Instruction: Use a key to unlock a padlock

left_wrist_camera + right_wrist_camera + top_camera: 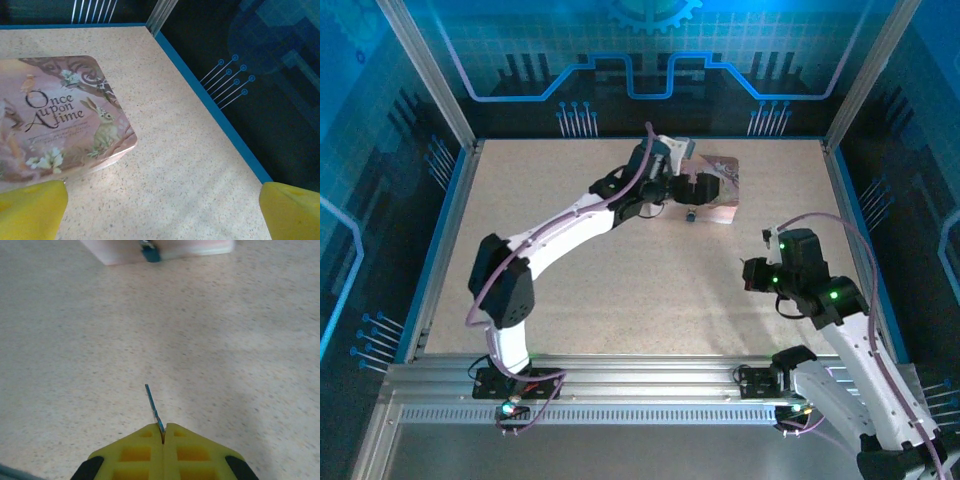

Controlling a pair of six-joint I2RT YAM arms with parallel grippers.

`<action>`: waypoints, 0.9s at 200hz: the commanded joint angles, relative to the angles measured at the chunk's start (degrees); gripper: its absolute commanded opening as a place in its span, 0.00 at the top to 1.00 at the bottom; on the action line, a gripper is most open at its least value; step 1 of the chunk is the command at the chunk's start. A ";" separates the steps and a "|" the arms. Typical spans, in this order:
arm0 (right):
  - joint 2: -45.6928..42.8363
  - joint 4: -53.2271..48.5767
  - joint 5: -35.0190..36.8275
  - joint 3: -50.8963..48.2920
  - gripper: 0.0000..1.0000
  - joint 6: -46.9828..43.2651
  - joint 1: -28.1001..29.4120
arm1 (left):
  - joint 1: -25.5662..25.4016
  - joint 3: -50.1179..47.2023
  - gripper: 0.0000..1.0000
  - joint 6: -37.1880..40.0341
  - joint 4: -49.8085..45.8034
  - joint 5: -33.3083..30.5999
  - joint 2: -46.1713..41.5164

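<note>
- The key [153, 405] is clamped between the closed fingers of the right hand [163, 432]. Its thin blade is left sticking out towards 12 o'clock, presumably so that it can be steered into a keyhole.
- The key is seen as a slim greyish-blue sliver, tilted slightly towards 11 o'clock. No teeth can be made out.
- The padlock [149, 252] hangs at 12 o'clock from the key and well apart from it. It is set against the near wall of the pink tin [65, 115]; whether it touches the wall cannot be told.
- The padlock appears as a tiny dark bluish body with a paler metal part on top. Its keyhole cannot be seen.
- The left hand [161, 192] is held wide apart and empty above the worktop, with the tin's corner at its 10 o'clock. It is perhaps placed there so that the padlock can be steadied.
- The padlock is judged not yet gripped, and the key not yet inserted.
</note>
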 commanded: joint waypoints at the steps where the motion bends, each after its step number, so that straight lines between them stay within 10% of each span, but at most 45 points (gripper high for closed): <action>1: -1.65 -5.90 5.68 2.29 1.00 1.61 -0.75 | -1.15 7.36 0.01 3.62 -5.50 1.52 5.95; 93: -0.56 -6.09 6.79 1.97 1.00 1.85 -1.15 | -2.77 38.39 0.01 12.48 -18.80 -1.86 30.59; 180: 0.58 -5.13 6.19 1.69 1.00 1.98 -1.40 | -4.10 44.36 0.01 17.00 -21.25 -3.54 38.82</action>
